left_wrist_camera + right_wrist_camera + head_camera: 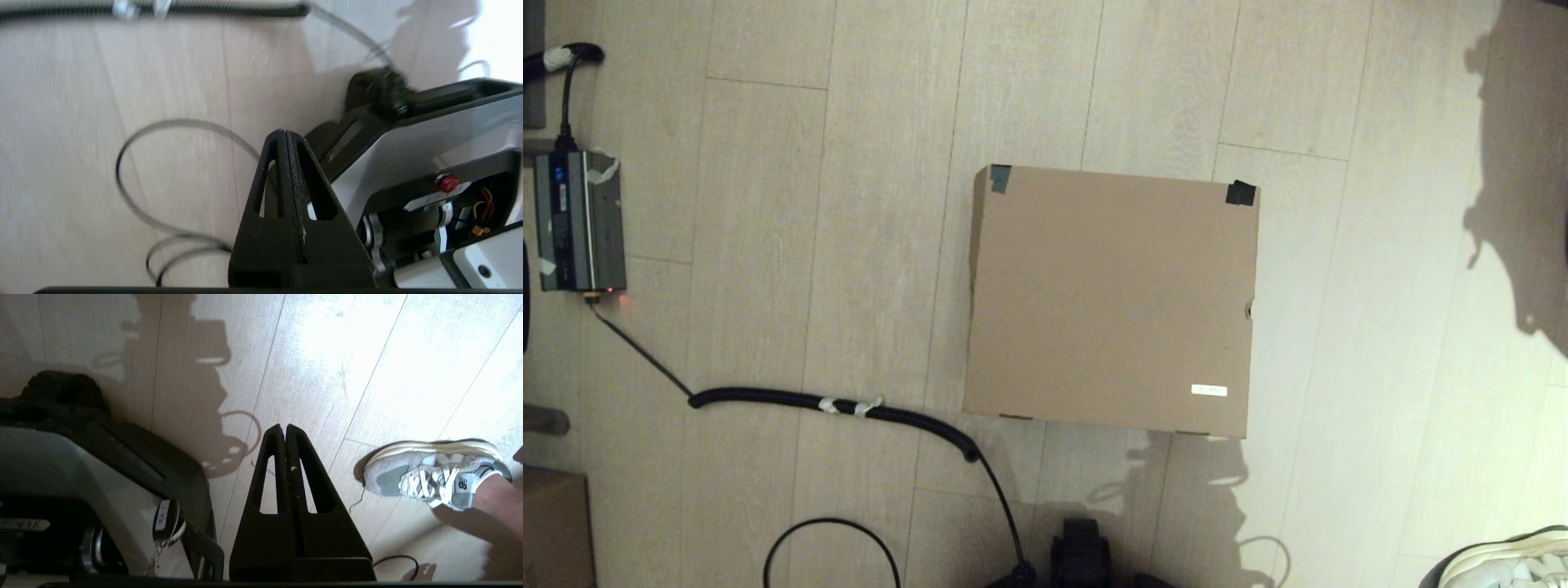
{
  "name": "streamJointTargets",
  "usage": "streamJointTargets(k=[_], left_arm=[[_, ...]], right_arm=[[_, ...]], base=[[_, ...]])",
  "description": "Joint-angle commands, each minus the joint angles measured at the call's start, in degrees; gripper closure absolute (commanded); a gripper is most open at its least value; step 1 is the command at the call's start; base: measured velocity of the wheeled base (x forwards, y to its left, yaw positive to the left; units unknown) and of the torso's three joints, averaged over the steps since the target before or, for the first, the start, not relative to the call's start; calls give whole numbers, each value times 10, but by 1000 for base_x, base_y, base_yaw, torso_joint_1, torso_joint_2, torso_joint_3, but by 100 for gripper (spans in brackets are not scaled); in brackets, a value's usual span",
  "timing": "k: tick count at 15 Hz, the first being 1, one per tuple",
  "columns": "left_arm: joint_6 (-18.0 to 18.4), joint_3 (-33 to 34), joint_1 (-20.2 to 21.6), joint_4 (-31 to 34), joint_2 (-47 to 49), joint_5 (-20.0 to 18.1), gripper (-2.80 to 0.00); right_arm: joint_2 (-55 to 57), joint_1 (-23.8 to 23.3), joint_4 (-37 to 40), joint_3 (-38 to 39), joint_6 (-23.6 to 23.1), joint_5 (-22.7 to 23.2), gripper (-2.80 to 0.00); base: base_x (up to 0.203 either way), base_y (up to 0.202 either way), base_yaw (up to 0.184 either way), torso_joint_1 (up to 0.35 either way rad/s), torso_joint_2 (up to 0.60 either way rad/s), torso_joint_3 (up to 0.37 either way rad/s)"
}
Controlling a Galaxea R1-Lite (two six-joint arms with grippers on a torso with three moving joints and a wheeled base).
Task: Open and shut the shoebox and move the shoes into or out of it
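Note:
The shoebox (1111,302) lies on the wooden floor in the middle of the head view with its lid down flat. It has black tape on the two far corners and a small white sticker (1209,390) near the front right corner. The shoes are out of view. Neither gripper shows in the head view. In the left wrist view my left gripper (284,132) hangs shut and empty over bare floor beside my base. In the right wrist view my right gripper (284,426) is likewise shut on nothing, above the floor.
A grey power unit (580,220) and a black corrugated cable (833,404) lie left of the box. A smaller brown carton (551,527) sits at the bottom left. A person's foot in a grey-white sneaker (433,473) stands right of my base (1082,555).

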Motion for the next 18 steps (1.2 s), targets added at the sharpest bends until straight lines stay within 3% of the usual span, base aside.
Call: streamJointTargets(k=[1,5,9,11,13,15,16,17,18], left_arm=[[4,6,0,-12,-1,-9,0],[8,-4,5,21,54,40,0],[1,-3,-33,19,43,-4,0],[1,-3,-52,19,-11,-14,0],[3,-3,-61,19,-84,-11,0],[5,-3,-66,18,-156,39,0],[10,6,-68,7,-166,106,0],[14,32,-69,-21,-165,168,0],[14,41,-69,-45,-164,185,0]], right_arm=[[-3,0,-22,11,1,0,0],[56,0,-29,13,-2,6,0],[-2,1,-30,13,1,26,0],[-3,1,-32,15,19,27,0],[-3,1,-32,15,8,28,0],[-3,1,-32,16,12,28,0],[-4,1,-47,23,9,19,0],[-3,1,-100,42,5,9,0],[-3,1,-174,65,4,7,0]], base=[[0,0,0,0,0,0],[0,0,0,0,0,0],[0,0,0,0,0,0],[0,0,0,0,0,0],[0,0,0,0,0,0],[0,0,0,0,0,0],[0,0,0,0,0,0],[0,0,0,0,0,0],[0,0,0,0,0,0]])
